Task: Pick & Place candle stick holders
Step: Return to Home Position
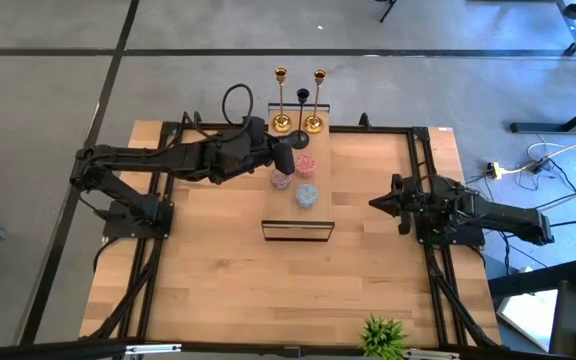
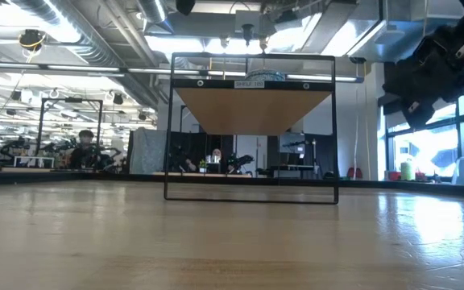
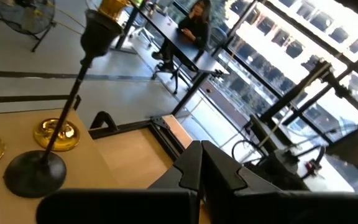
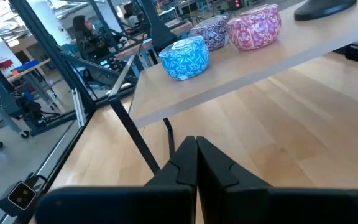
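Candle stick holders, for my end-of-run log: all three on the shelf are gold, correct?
Not all three: the high view shows two gold holders and one black holder on the shelf.

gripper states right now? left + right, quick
Left gripper: shut, holding nothing, at the left side of the shelf.
Right gripper: shut, holding nothing, over the table right of the shelf.

I log on the pale wood, black-framed shelf (image 1: 298,222): one shiny gold candle stick holder (image 1: 281,100), a second gold holder (image 1: 318,98), a black holder (image 1: 303,96), all at its far edge. The pink candle (image 1: 305,163), violet candle (image 1: 281,179) and blue candle (image 1: 307,195) are white-swirled. A green plant (image 1: 382,335) is at the near edge of the light wood table (image 1: 218,280).
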{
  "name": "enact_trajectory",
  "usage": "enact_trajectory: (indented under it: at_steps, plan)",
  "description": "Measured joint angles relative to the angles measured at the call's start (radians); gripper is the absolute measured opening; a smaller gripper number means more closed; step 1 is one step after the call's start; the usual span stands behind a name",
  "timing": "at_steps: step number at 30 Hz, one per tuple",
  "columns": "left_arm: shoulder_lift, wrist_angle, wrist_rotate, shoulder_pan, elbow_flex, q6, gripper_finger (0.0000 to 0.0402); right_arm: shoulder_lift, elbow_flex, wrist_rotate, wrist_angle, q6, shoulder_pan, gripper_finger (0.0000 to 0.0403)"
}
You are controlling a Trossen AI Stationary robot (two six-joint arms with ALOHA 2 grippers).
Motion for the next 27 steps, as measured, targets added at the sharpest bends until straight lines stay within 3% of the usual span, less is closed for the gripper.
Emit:
enact_trajectory:
  at_steps: [8,18,27]
  plan:
    - [0.000,-0.003,0.062,0.004,0.000,0.069,0.0003,0.000,0.000,0.038,-0.002,-0.009,0.000,0.0000]
    - [-0.047,-0.010,0.314,0.066,-0.001,0.181,0.0003,0.000,0.000,0.208,-0.013,0.000,0.000,0.0000]
    - [-0.083,0.020,0.325,0.066,0.000,0.351,0.0002,0.001,0.000,0.213,-0.011,0.000,0.001,0.0000]
